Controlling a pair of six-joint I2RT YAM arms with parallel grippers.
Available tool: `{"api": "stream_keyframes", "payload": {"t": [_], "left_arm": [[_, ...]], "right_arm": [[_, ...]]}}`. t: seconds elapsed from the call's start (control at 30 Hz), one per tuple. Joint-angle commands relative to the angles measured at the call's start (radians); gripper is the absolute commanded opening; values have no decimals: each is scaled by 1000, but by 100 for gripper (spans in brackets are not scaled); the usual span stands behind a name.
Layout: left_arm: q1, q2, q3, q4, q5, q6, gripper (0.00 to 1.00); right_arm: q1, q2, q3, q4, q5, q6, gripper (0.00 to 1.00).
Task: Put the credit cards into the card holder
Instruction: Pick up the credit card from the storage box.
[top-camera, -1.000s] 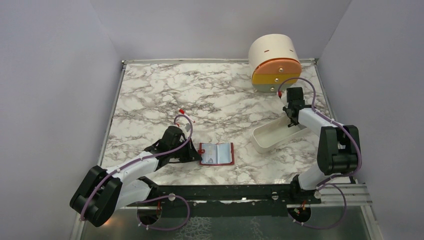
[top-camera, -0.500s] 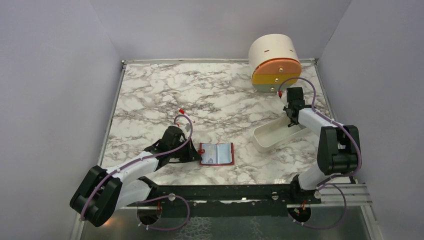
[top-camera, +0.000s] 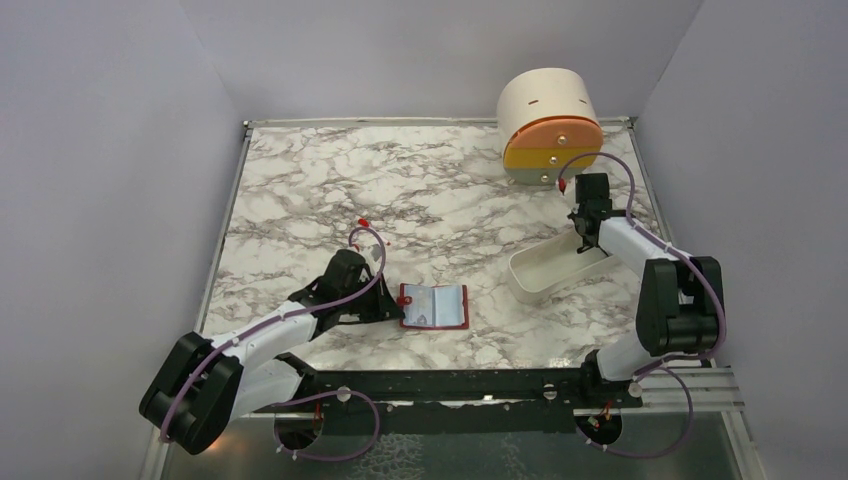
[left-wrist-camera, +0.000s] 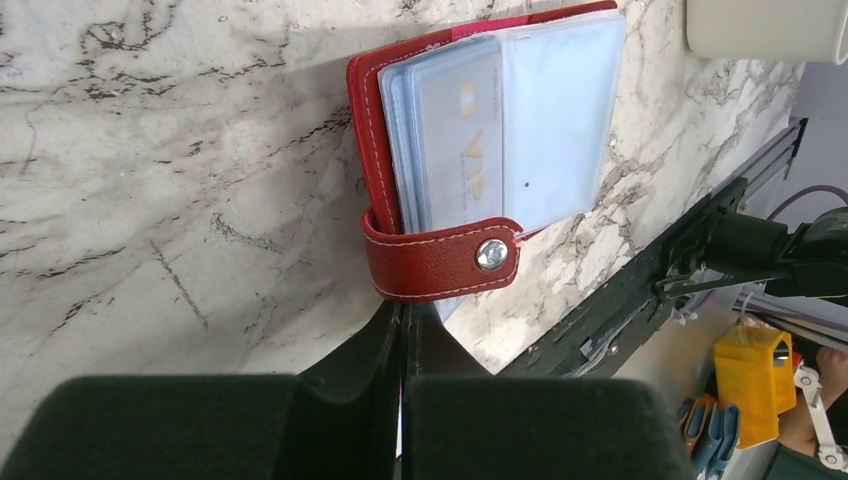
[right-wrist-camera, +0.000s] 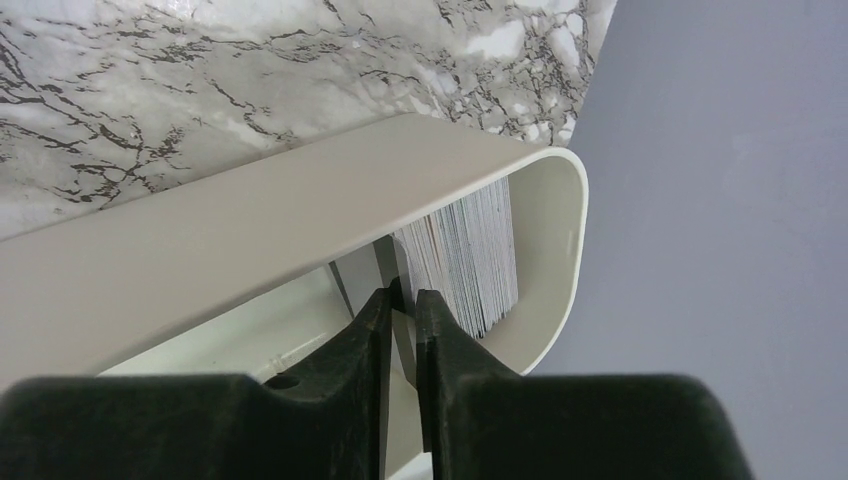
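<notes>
The red card holder (top-camera: 433, 307) lies open on the marble, with a pale VIP card (left-wrist-camera: 455, 140) behind its clear sleeve (left-wrist-camera: 560, 110). My left gripper (top-camera: 386, 307) is shut at the holder's left edge. Its tips (left-wrist-camera: 403, 305) are tucked under the red snap strap (left-wrist-camera: 440, 262), and a thin pink sliver shows between the fingers. My right gripper (top-camera: 583, 243) reaches down into the white tray (top-camera: 530, 277). Its jaws (right-wrist-camera: 403, 293) have narrowed onto one pale credit card (right-wrist-camera: 404, 335) beside the upright stack of credit cards (right-wrist-camera: 470, 250).
A round cream drawer unit (top-camera: 550, 125) with orange, yellow and grey fronts stands at the back right. The tray's long wall (right-wrist-camera: 300, 200) runs across the right wrist view. The black base rail (top-camera: 450, 385) lines the near table edge, and grey walls enclose the table.
The right jaws have drawn together around a card in the tray, and the right arm has shifted slightly. The left arm and the holder have not moved.
</notes>
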Motion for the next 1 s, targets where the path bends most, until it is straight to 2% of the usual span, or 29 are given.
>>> {"api": "stream_keyframes", "payload": {"t": [0.0, 0.17, 0.7, 0.97], "left_arm": [[-4, -31, 23, -5, 9, 14, 0], [-4, -36, 22, 2, 24, 8, 0], [-4, -31, 15, 4, 28, 6, 0], [-4, -20, 34, -18, 17, -2, 19]], "right_arm": [[-10, -43, 21, -1, -3, 17, 11], [-10, -74, 32, -62, -94, 64, 1], [-8, -173, 207, -326, -220, 246, 1], [112, -339, 224, -332, -368, 379, 1]]}}
